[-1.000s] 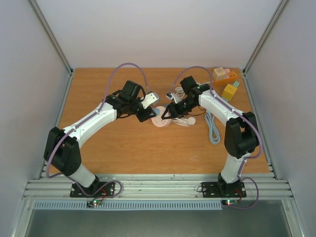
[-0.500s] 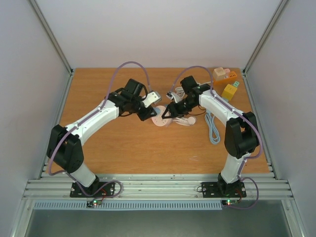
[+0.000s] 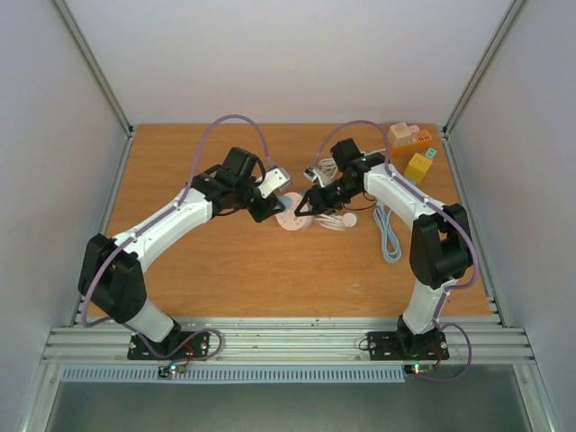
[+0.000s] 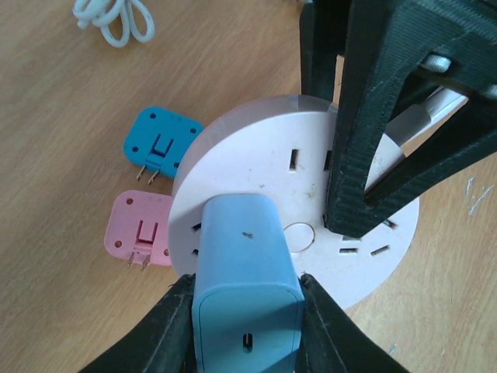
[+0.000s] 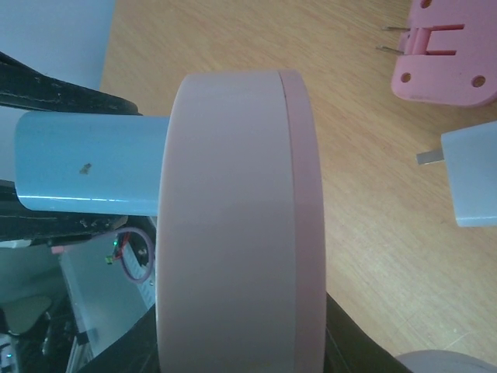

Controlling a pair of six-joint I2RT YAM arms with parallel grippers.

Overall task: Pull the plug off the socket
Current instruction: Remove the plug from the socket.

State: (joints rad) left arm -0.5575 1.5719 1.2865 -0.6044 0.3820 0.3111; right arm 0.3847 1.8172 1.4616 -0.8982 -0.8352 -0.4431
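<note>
I'm watching the left gripper (image 4: 245, 320) clamping the light blue plug (image 4: 245, 256), one black finger pressing on each side of its body. The plug is sitting seated in the round pink socket (image 4: 256, 148), near the rim.

The right gripper (image 3: 301, 206) is pinching the socket itself. The left wrist view is showing me one of its fingers (image 4: 353, 155) bearing on the slotted face. The right wrist view is giving me what that angle hides: the socket edge-on, filling the gap between the jaws, with the plug sticking out of its far face.

The left wrist view is showing the blue adapter (image 4: 159, 144) and a coiled white cable (image 4: 116, 19). Both wrist views are catching the pink adapter (image 4: 140, 233) on the table (image 4: 62, 116) just beside the socket. From above, I'm seeing both arms meeting mid-table over it.
</note>
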